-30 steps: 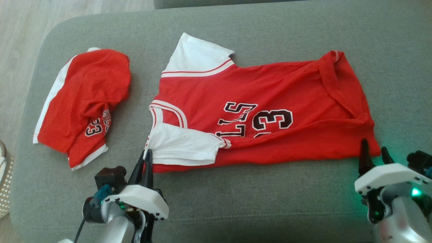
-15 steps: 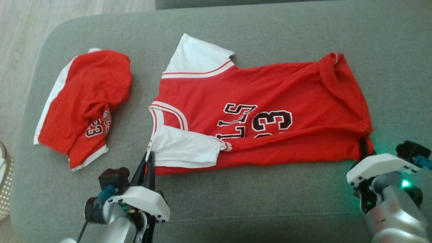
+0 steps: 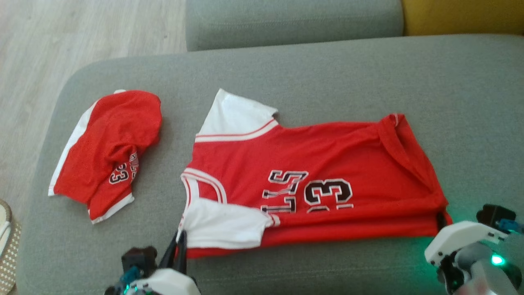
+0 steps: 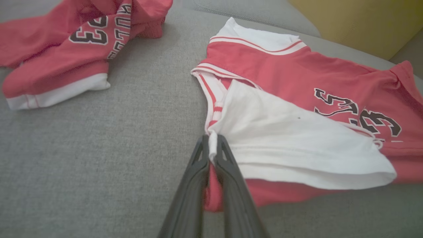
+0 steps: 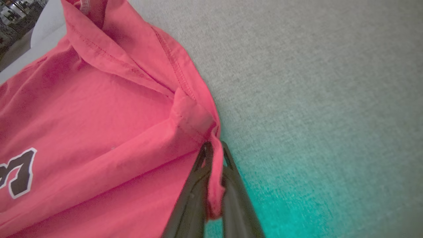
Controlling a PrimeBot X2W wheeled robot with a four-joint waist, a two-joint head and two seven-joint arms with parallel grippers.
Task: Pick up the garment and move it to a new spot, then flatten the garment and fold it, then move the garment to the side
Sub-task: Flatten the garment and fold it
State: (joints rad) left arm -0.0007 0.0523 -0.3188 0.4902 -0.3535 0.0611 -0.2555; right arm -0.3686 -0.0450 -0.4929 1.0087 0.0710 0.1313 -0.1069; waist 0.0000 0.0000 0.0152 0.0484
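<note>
The garment (image 3: 327,172) is a red jersey with white sleeves and a black "23", lying across the grey sofa seat (image 3: 327,69). Its near long edge is folded over. My left gripper (image 3: 180,239) is shut on the jersey's near left corner, where the white sleeve meets the red edge; in the left wrist view the left gripper (image 4: 213,140) pinches a bit of white cloth of the garment (image 4: 297,76). My right gripper (image 3: 440,218) is shut on the near right hem corner. In the right wrist view the right gripper (image 5: 214,147) has red hem of the garment (image 5: 99,115) between its fingers.
A second crumpled red and white piece (image 3: 108,147) lies to the left on the seat, also in the left wrist view as the red piece (image 4: 66,49). A grey back cushion (image 3: 286,20) and a yellow cushion (image 3: 462,16) lie beyond. Wooden floor (image 3: 61,37) is at the left.
My right gripper moved up to the jersey's right hem corner and shut on it. The left gripper kept its hold. The head camera tilted, so the whole picture slid down.
</note>
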